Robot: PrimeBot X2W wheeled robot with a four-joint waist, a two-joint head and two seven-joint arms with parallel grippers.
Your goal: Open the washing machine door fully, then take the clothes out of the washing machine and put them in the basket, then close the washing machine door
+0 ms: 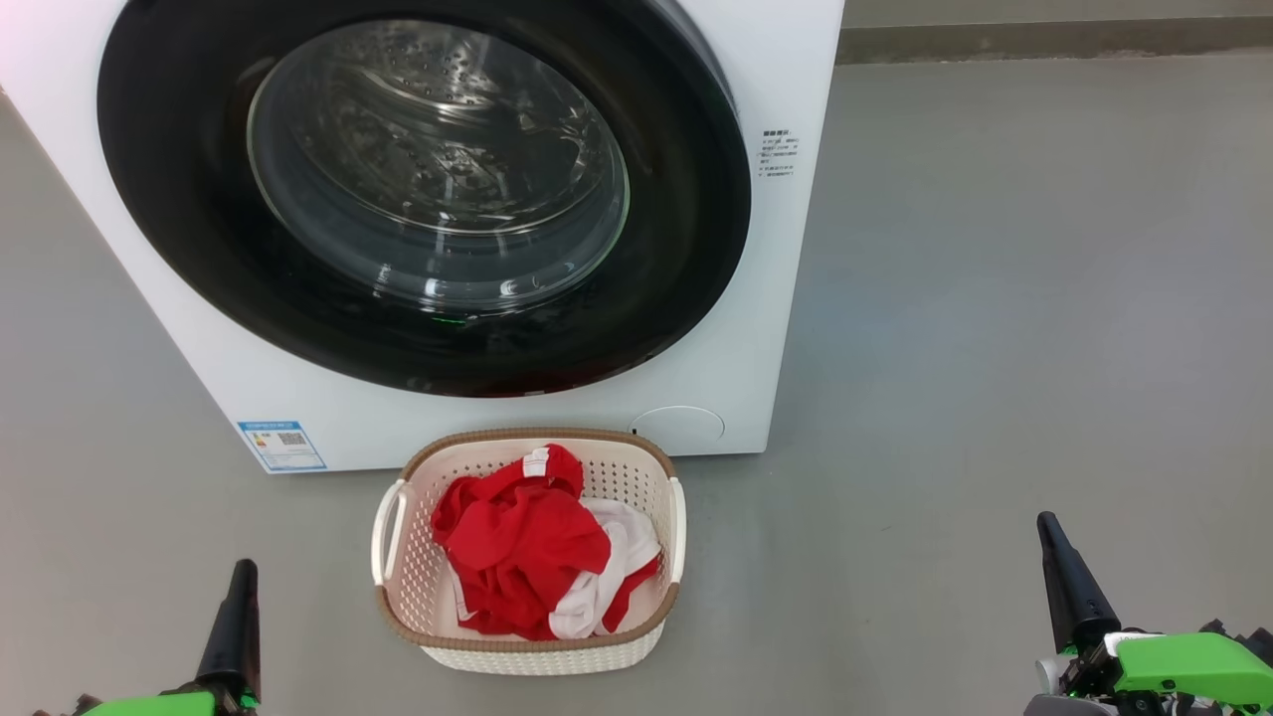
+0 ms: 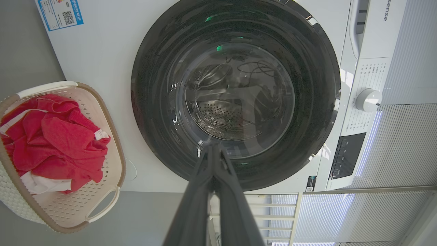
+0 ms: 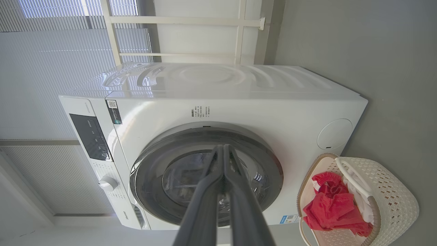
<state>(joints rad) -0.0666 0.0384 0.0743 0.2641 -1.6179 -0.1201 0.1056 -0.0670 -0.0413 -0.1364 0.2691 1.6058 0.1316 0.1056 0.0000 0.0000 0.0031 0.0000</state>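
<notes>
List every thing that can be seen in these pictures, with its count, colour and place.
washing machine: one, white, on the floor behind the basket
washing machine door: one, black rim with clear glass, shut on the machine's front
basket: one, cream with brown rim, on the floor before the machine
clothes: one bundle, red and white, inside the basket
label: one, blue, machine's lower front corner
knob: one, white, on the machine's control strip
floor: one, grey, under everything
left gripper: one, dark fingers, shut, head view's lower left
right gripper: one, dark fingers, shut, head view's lower right
</notes>
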